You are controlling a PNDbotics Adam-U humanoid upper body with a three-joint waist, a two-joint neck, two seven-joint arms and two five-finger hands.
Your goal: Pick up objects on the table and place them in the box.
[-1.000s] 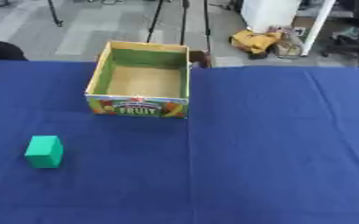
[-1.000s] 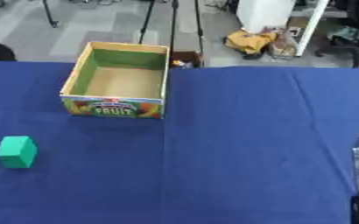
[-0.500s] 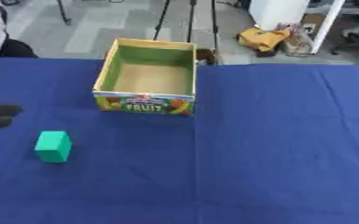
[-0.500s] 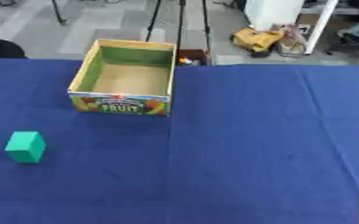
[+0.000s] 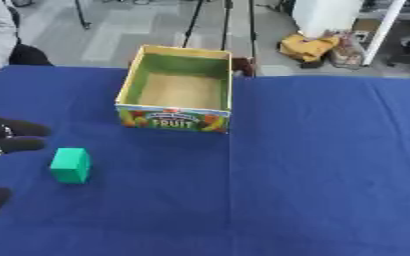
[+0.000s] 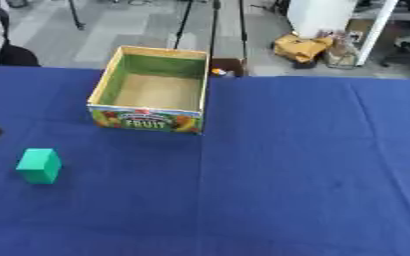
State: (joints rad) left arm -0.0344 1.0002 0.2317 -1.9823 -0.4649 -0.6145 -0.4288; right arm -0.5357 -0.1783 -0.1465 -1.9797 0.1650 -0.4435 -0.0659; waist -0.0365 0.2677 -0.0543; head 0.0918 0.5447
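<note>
The robot's left hand (image 5: pixel 3 137) enters at the left edge of the blue-covered bench (image 5: pixel 313 175), its black fingers (image 5: pixel 18 129) spread apart and pointing right, holding nothing. A separate dark tip shows lower down at the same edge, near the bottom corner. Just right of the fingers, close but apart from them, a green block (image 5: pixel 70 165) stands upright on the cloth. Farther from the fingers, up and to the right of the block, sits an open cardboard box (image 5: pixel 178 90) with a green inner wall, a bare brown floor and a fruit-printed front panel reading "FRUIT"; nothing lies inside it. The right hand does not show clearly in either view.
</note>
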